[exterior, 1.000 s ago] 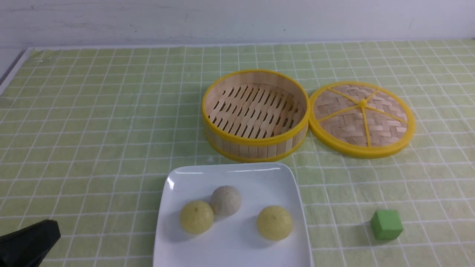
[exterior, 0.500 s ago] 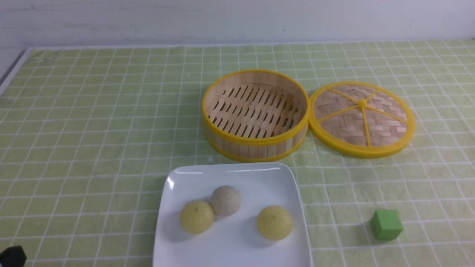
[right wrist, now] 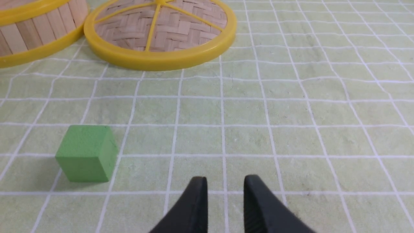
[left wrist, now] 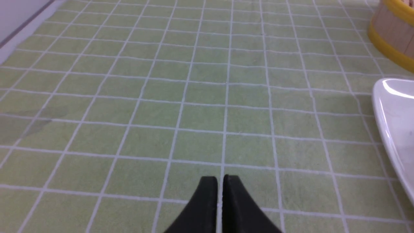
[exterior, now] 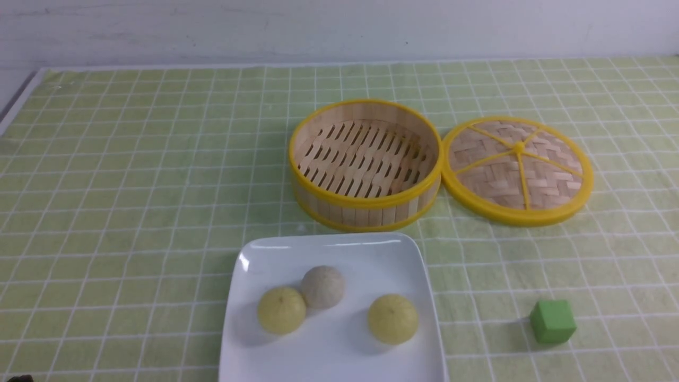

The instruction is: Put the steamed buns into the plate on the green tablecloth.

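A: Where are the small round dome-shaped steamed buns [exterior: 281, 310] [exterior: 393, 319] [exterior: 322, 287] lying?

B: All three are sitting in the glossy white square plate [exterior: 265, 252] on the light green grid-lined tablecloth [exterior: 132, 185] — the round bamboo steamer basket [exterior: 365, 164] is holding nothing.

A: And the grippers?

B: The left gripper [left wrist: 220, 184] is showing nearly closed and empty; the right gripper [right wrist: 224, 186] is slightly parted, empty — the task is appearing complete.

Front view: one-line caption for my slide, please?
Three steamed buns on the white plate; the steamer sits empty, lid beside it.
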